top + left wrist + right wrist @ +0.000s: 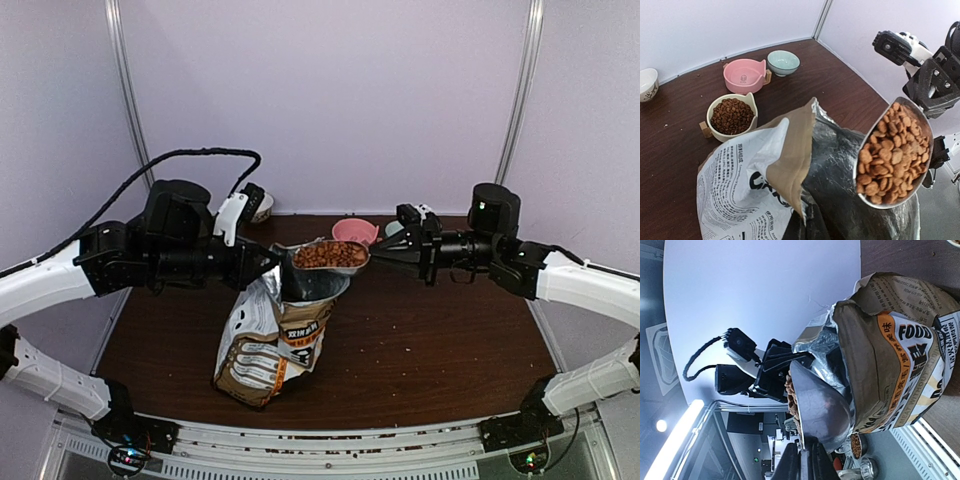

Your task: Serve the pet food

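Note:
A silver scoop (332, 257) heaped with reddish-brown pet food (330, 255) hangs level just above the open mouth of the printed bag (272, 340). My right gripper (385, 257) is shut on the scoop's handle; in the right wrist view its fingers (790, 465) clamp the handle below the scoop's underside (822, 410). My left gripper (272, 262) is shut on the bag's top edge, holding the mouth open. In the left wrist view the full scoop (892, 155) sits right of the bag's foil lining (840, 165). A cream bowl (731, 116) on the table holds more pet food.
Behind the bag stand a pink bowl (744, 75), a teal bowl (783, 62) and a small white bowl (647, 82) by the back wall. The pink bowl (355, 230) lies just behind the scoop. Stray kibble is scattered on the brown table (430, 340).

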{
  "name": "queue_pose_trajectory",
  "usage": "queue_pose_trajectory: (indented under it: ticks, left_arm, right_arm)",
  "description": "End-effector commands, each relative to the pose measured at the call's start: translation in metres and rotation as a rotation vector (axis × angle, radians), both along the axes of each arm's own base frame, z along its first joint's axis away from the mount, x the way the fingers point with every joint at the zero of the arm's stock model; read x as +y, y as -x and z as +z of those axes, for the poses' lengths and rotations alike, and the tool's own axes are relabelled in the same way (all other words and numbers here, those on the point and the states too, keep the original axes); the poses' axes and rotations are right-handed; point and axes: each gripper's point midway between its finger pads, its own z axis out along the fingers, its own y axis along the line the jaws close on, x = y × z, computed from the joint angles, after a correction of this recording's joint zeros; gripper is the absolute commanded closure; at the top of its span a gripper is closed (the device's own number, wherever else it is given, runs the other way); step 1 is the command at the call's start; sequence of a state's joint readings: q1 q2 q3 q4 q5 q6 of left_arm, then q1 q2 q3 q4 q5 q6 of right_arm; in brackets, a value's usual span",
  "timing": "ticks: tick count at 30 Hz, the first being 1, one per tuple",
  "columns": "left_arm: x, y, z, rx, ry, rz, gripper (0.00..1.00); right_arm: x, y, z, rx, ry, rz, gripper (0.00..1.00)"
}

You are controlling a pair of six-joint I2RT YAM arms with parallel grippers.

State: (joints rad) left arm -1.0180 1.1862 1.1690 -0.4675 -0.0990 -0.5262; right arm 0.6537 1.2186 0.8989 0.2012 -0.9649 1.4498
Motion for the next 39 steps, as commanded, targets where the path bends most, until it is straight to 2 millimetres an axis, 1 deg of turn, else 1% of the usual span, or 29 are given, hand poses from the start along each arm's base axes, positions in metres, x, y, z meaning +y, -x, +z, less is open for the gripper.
queue_pose_trajectory:
  ticks: [1,6,11,14,17,19,22,23,25,28,33,37,39]
  left_arm:
    - [0.005,-0.014,0.056,-0.089,0.158,0.078,1.00]
    - [0.004,-0.015,0.062,-0.098,0.178,0.067,1.00]
    - [0.000,-0.016,0.063,-0.093,0.179,0.051,1.00]
    - [-0.001,-0.017,0.062,-0.089,0.181,0.045,1.00]
    - [0.001,-0.018,0.062,-0.091,0.181,0.048,1.00]
    - [0.008,-0.019,0.061,-0.093,0.173,0.065,1.00]
    - [0.022,-0.022,0.064,-0.099,0.174,0.092,1.00]
    - [0.026,-0.022,0.066,-0.103,0.177,0.096,1.00]
    - [0.037,-0.022,0.068,-0.105,0.176,0.105,1.00]
    - [0.053,-0.024,0.070,-0.114,0.161,0.128,1.00]
    - [0.071,-0.024,0.072,-0.121,0.155,0.152,1.00]
    - [0.078,-0.022,0.073,-0.127,0.165,0.159,1.00]
    - [0.079,-0.022,0.072,-0.127,0.165,0.160,1.00]
  right_arm:
    - [-0.008,0.012,0.036,-0.059,-0.125,0.020,1.00]
    - [-0.013,0.017,0.045,-0.050,-0.168,0.013,1.00]
    - [-0.017,0.018,0.057,-0.045,-0.225,-0.003,1.00]
    - [-0.017,0.015,0.059,-0.042,-0.237,-0.019,1.00]
    - [-0.019,0.007,0.066,-0.050,-0.257,-0.064,1.00]
    - [-0.019,-0.003,0.066,-0.059,-0.244,-0.108,1.00]
    - [-0.019,-0.019,0.076,-0.087,-0.239,-0.160,1.00]
    - [-0.018,-0.025,0.074,-0.079,-0.225,-0.179,1.00]
    - [-0.018,-0.041,0.078,-0.107,-0.204,-0.219,1.00]
    - [-0.019,-0.065,0.077,-0.124,-0.172,-0.282,1.00]
    - [-0.025,-0.109,0.063,-0.127,-0.132,-0.376,1.00]
    - [-0.032,-0.143,0.046,-0.127,-0.091,-0.439,1.00]
    - [-0.037,-0.161,0.032,-0.120,-0.049,-0.470,1.00]
